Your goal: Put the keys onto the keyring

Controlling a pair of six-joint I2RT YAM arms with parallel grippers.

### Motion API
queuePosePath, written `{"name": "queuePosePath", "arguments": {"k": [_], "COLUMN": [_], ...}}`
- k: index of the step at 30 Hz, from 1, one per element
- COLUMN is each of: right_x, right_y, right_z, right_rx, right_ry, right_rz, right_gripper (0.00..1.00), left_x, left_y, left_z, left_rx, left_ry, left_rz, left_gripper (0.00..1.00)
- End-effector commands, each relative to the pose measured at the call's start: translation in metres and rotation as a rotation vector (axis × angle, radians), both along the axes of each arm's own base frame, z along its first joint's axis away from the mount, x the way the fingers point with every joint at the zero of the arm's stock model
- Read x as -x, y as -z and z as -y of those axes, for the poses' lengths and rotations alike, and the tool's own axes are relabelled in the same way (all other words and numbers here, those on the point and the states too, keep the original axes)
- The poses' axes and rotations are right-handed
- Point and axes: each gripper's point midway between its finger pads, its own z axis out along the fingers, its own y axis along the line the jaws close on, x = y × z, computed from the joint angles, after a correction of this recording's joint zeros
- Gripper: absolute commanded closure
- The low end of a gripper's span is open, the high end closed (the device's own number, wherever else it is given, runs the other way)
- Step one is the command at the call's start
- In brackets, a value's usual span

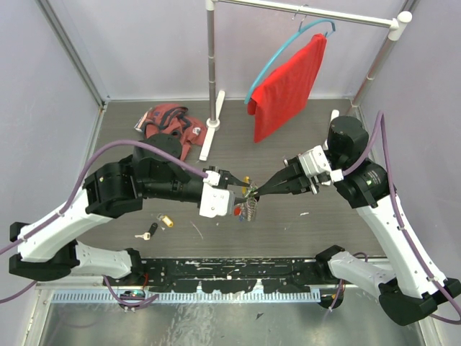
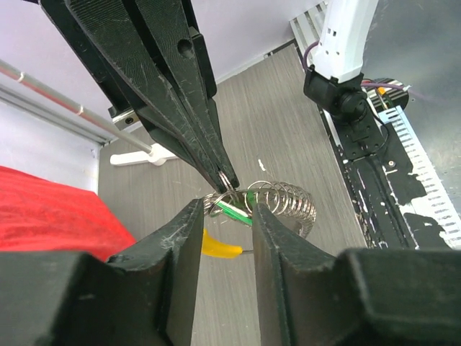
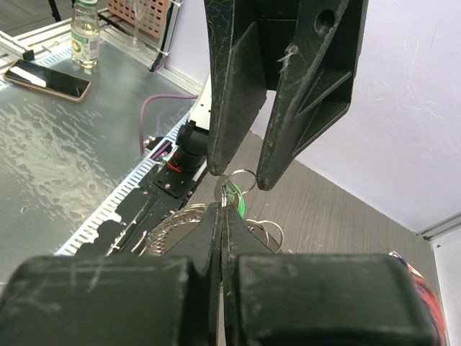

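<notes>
Both grippers meet above mid-table. My left gripper (image 1: pixel 243 189) (image 2: pixel 225 209) has its jaws open around a small silver keyring (image 3: pixel 243 180) (image 2: pixel 216 196). My right gripper (image 1: pixel 256 192) (image 3: pixel 223 207) is shut on that ring. A silver wire coil (image 1: pixel 250 210) (image 2: pixel 288 203) hangs under the ring, along with a red tag (image 1: pixel 238 211) and a yellow tag (image 2: pixel 216 245). A yellow-headed key (image 1: pixel 167 220) and a black-headed key (image 1: pixel 148 232) lie loose on the table to the left.
A red cloth (image 1: pixel 288 86) hangs on a blue hanger from a rack whose pole (image 1: pixel 211 65) stands at the back. A red patterned bundle (image 1: pixel 169 126) lies back left. A black strip (image 1: pixel 238 274) runs along the near edge.
</notes>
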Motion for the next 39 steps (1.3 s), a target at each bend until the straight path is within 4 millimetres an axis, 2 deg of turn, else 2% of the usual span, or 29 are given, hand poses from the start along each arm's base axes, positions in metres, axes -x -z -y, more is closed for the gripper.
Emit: {"name": "queuePosePath", "arguments": {"k": [1,9,14,18,22,27,34,39], "right_x": [0.008,0.007,0.007,0.008,0.007,0.005,0.004,0.002], "right_y": [-0.018,-0.017,-0.017,-0.018,-0.021,-0.024,-0.028,-0.032], "right_z": [0.004,0.004,0.004,0.004,0.004,0.004,0.004,0.004], "right_rx": [-0.037,-0.036,-0.036,-0.037,-0.041,-0.042,-0.046,-0.045], "right_ry": [-0.006,-0.008,-0.009,-0.006,0.003,0.020,0.038,0.054], "right_rz": [0.074,0.072,0.073,0.078,0.089,0.099,0.111,0.111], "right_gripper": [0.99,0.99,0.99,0.99,0.99,0.99,0.99,0.99], "left_x": [0.005,0.008,0.005,0.003,0.000,-0.003,-0.006,-0.008], "left_y": [-0.016,-0.016,-0.012,-0.011,-0.011,-0.014,-0.014,-0.011], "left_z": [0.000,0.001,0.003,0.002,-0.001,-0.006,-0.009,-0.009], "left_rx": [0.041,0.037,0.026,0.023,0.022,0.038,0.039,0.040], "left_ry": [0.031,0.044,0.038,0.025,0.006,-0.022,-0.043,-0.054], "left_rz": [0.010,0.004,0.004,0.008,0.015,0.029,0.032,0.032], "left_gripper": [0.62,0.66,0.75,0.76,0.83,0.87,1.00,1.00]}}
